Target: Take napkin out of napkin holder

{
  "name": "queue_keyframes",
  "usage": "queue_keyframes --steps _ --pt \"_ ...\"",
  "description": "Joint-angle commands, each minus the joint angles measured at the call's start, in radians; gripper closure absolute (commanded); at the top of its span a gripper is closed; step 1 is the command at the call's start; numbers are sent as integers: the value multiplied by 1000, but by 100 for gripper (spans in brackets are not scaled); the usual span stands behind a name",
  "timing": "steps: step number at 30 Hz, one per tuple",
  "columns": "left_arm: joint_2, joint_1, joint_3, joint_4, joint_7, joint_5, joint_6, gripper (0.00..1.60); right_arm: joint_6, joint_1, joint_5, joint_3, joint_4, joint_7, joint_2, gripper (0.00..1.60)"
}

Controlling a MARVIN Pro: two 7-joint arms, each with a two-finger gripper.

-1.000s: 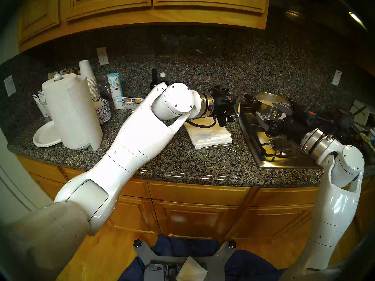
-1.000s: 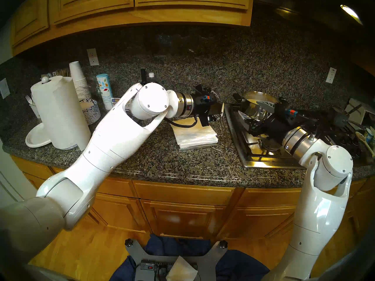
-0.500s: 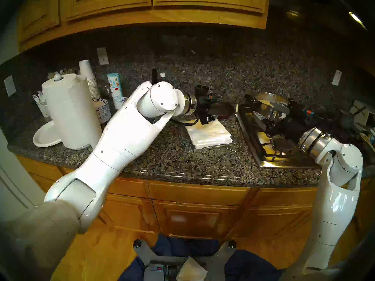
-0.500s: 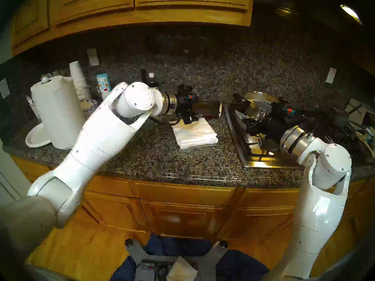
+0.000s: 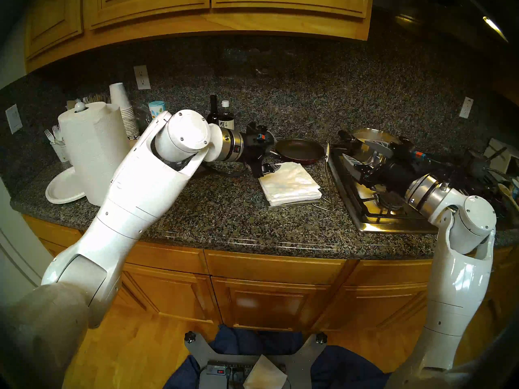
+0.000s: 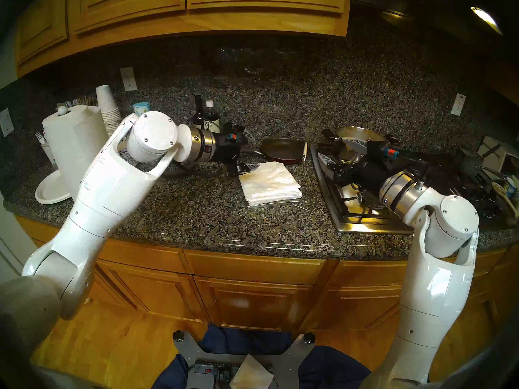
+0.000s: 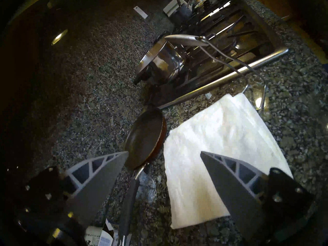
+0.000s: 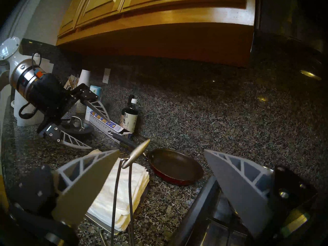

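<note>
Perhaps "有" on dark bottle [image 5: 226, 121]

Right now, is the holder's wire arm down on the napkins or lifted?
Lifted. The wire arm stands upright beside the napkin stack, its spoon tip in the air ahead of the right gripper's open fingers, nothing clamped.

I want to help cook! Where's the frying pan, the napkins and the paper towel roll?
frying pan [image 5: 299, 151]: head left view, dark inside.
napkins [image 5: 289, 183]: head left view, top sheet's middle.
paper towel roll [image 5: 92, 149]: head left view, its side.
</note>
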Motion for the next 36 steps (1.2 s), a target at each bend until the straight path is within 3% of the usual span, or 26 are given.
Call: queue_keyframes --steps 1,15,17,21,24,26,36 --pt "2 -7 -63 -20 26 -32 -10 0 -2 37 -3 -9 -21 -12 8 0" --pt "14 12 -73 -32 19 -42 -21 0 5 33 -4 -28 -33 -17 16 0" --pt "28 18 -70 -41 15 -33 -20 43 7 36 -5 -36 -29 -18 18 0" --pt "43 22 -74 -32 12 -29 -18 31 7 46 -6 -51 -21 -20 21 0" --pt "52 22 -68 -24 10 -23 -17 31 9 51 -6 -58 -19 -23 22 0" --pt "53 20 -61 -17 11 -17 -22 48 10 53 -6 -60 -17 -25 24 0" --pt "38 13 -9 39 23 26 -39 40 11 58 -5 -64 -11 -33 27 0"
